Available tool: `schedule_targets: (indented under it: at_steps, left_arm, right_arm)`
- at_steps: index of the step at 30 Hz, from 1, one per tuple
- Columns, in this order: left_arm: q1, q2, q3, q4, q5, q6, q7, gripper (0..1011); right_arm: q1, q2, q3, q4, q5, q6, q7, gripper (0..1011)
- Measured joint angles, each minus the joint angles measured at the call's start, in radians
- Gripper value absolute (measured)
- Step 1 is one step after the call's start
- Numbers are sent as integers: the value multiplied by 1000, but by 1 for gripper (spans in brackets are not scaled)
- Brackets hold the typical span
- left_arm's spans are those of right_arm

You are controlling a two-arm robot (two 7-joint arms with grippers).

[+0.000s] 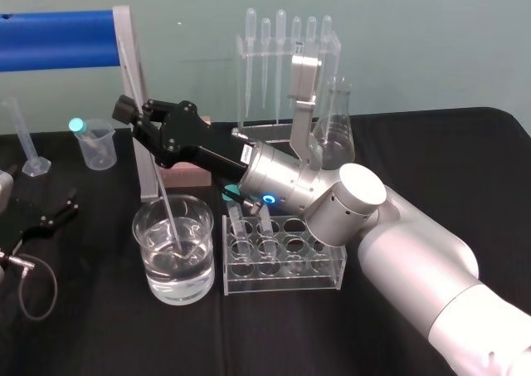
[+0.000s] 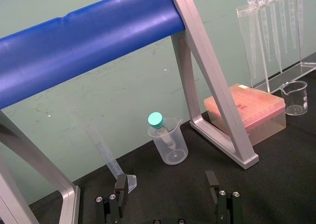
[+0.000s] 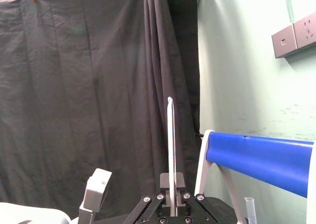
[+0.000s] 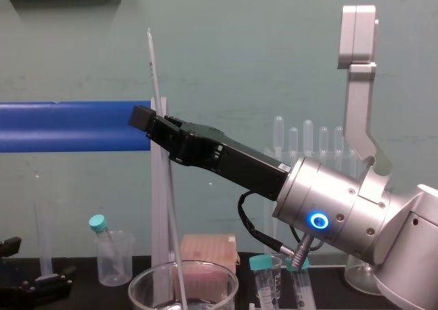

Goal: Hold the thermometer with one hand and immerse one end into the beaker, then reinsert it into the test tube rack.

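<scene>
My right arm [image 1: 415, 251] comes in from the right and stretches forward and to the left, its silver wrist [image 1: 282, 181] showing a lit blue ring. The long black right jaws angle up and away from that wrist, pressed together on the thermometer [image 4: 155, 70] near their tips. My left jaws sit low at the far left, spread wide apart.

beaker [image 4: 205, 289]: base cut off, chest view | thermometer [image 4: 171, 207]: lower end cut off
</scene>
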Motion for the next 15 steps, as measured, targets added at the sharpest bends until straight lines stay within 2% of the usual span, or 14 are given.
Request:
schedule_targets:
  at_steps: [15]
  left_arm:
    - [0, 0, 0, 0, 0, 0, 0, 1008]
  right_arm:
    - [0, 0, 0, 0, 0, 0, 0, 55]
